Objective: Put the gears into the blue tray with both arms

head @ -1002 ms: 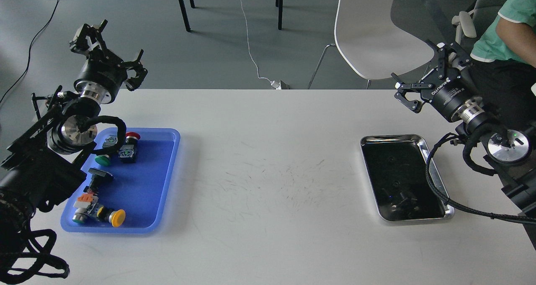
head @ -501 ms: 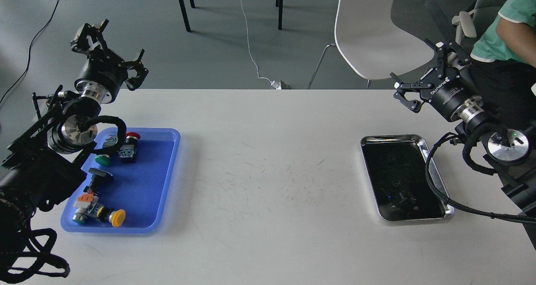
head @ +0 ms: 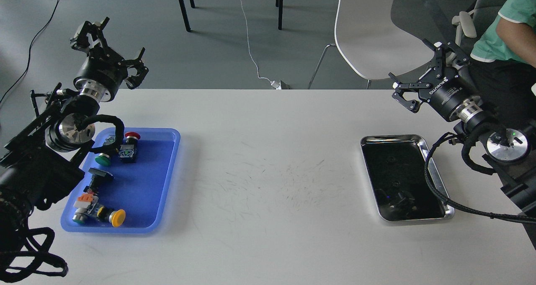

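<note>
1. The left end effector (head: 109, 46) hung with fingers spread and nothing between them, raised past the counter's (head: 268, 159) far edge.
2. Just below and toward the robot from it lay the blue tray (head: 161, 184), holding push-button switches (head: 111, 217).
3. The right end effector (head: 423, 73) was likewise spread wide and empty — held above the counter's far right part.
4. Below it sat the steel tray (head: 437, 180); small dark shapes — likely the gears (head: 395, 197) — lay inside, hard to make out.

Blue tray (head: 165, 184) left, steel tray (head: 435, 180) right
</note>
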